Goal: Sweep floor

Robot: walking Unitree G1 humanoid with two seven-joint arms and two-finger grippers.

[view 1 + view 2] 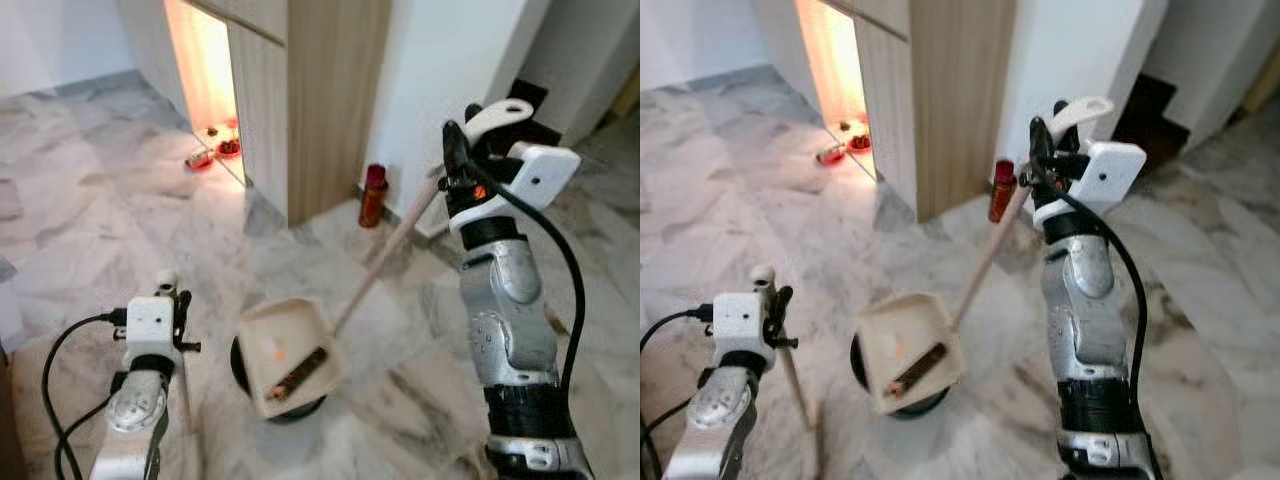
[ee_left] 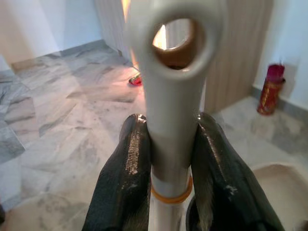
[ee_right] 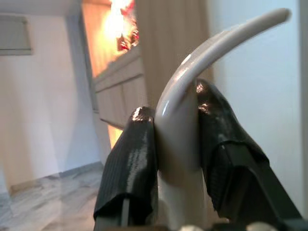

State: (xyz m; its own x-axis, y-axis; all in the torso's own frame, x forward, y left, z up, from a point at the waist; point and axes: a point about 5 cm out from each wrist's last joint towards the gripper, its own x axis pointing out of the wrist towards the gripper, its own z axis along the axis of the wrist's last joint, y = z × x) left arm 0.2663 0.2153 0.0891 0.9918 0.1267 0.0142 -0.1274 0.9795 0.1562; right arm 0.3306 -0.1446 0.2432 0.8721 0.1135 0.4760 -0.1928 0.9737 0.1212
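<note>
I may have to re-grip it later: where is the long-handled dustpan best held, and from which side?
Near the dustpan handle's curved top end, from the side, as the right gripper holds it now. The slim stick slants up from the pan, so its top sits at arm height.

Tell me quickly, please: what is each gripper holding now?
Left gripper: closed on the broom handle.
Right gripper: closed on the dustpan handle.

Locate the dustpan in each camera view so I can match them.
Left eye: dustpan low centre, between the arms.
Right eye: low, left of centre.
Left wrist: pale rim beside the broom handle.
Right wrist: its curved handle end in the right gripper.
Shared landmark: wooden cabinet.
</note>
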